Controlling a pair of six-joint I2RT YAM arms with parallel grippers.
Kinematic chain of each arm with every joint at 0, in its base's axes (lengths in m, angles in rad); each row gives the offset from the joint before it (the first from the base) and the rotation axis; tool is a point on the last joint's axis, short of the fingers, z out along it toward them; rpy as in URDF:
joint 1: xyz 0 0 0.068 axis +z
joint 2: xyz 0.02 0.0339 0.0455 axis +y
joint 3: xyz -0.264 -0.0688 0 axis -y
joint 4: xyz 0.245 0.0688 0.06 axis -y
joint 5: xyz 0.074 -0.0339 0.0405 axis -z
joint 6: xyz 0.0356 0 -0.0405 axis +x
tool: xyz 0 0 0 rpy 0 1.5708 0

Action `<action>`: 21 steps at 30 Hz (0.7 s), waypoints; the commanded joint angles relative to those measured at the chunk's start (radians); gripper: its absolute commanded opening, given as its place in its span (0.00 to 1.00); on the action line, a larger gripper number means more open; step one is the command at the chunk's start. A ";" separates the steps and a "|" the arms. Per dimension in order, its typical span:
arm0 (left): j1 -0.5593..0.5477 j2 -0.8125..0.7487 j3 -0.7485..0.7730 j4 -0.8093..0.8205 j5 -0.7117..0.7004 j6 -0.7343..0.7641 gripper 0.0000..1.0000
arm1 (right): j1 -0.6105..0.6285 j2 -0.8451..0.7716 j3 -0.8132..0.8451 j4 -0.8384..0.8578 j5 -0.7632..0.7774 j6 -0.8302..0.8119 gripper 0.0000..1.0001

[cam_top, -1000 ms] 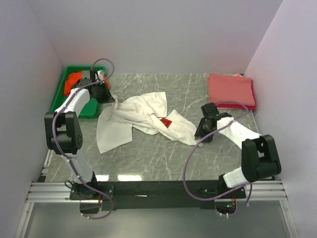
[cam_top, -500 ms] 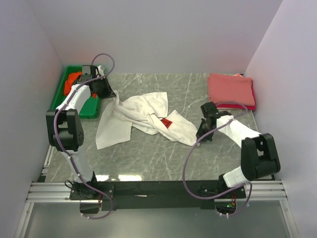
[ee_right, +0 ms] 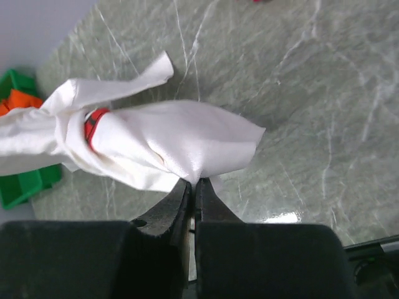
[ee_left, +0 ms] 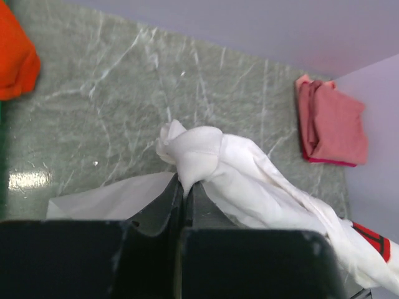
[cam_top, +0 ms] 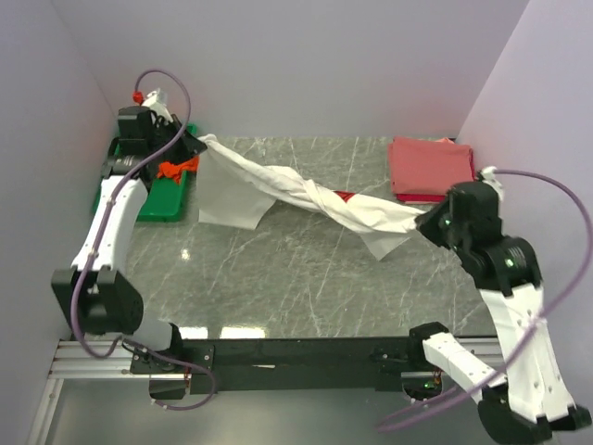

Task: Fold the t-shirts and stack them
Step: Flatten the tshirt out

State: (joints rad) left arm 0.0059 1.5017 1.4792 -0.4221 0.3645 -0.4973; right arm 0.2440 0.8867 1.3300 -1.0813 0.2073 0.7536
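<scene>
Left claw, mine: jaws pressed together on a bunched corner of the white t-shirt, at ten o'clock of the table. My right claw: pinched tight on the opposite edge, at three o'clock. Shirt: twisted like a rope, strung between both claws, red print partly wrapped inside. Salmon-pink and red t-shirts: folded pile, one o'clock. Orange t-shirt: ten o'clock, on green tray.

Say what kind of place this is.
Probably a robot test cell, not a home: plain pale walls box in a marble-patterned table, two robot arms are bolted to a metal rail at its near edge, and folded pink t-shirts lie stacked at the far right.
</scene>
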 commanded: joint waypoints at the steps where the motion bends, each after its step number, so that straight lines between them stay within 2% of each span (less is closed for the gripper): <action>1: 0.019 -0.121 -0.031 0.085 -0.047 -0.029 0.00 | -0.006 -0.066 0.075 -0.144 0.124 0.047 0.00; 5: 0.019 -0.147 -0.034 0.101 -0.021 -0.040 0.00 | -0.008 -0.069 0.121 -0.160 0.170 0.040 0.00; 9: 0.017 -0.057 -0.001 0.111 0.075 -0.061 0.00 | -0.009 -0.019 0.071 -0.108 0.222 0.017 0.00; 13: 0.006 0.173 0.099 0.114 0.157 -0.075 0.00 | -0.080 0.105 -0.043 0.044 0.205 -0.048 0.00; 15: 0.000 0.285 0.243 0.085 0.175 -0.054 0.00 | -0.158 0.164 -0.090 0.150 0.150 -0.068 0.00; 18: -0.052 0.589 0.482 -0.018 0.168 -0.024 0.12 | -0.224 0.349 -0.103 0.260 0.067 -0.114 0.00; 19: -0.058 0.641 0.548 -0.099 0.159 -0.011 0.28 | -0.227 0.391 -0.091 0.277 0.052 -0.125 0.03; 20: -0.060 0.681 0.652 -0.137 0.149 -0.003 0.37 | -0.229 0.429 -0.057 0.276 0.032 -0.134 0.20; 21: -0.061 0.709 0.671 -0.150 0.137 0.005 0.44 | -0.229 0.489 -0.039 0.273 0.021 -0.152 0.31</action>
State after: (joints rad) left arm -0.0414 2.1597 2.0041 -0.4545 0.5072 -0.5251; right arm 0.0334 1.3037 1.2350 -0.9054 0.2668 0.6727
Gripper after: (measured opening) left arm 0.393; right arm 0.234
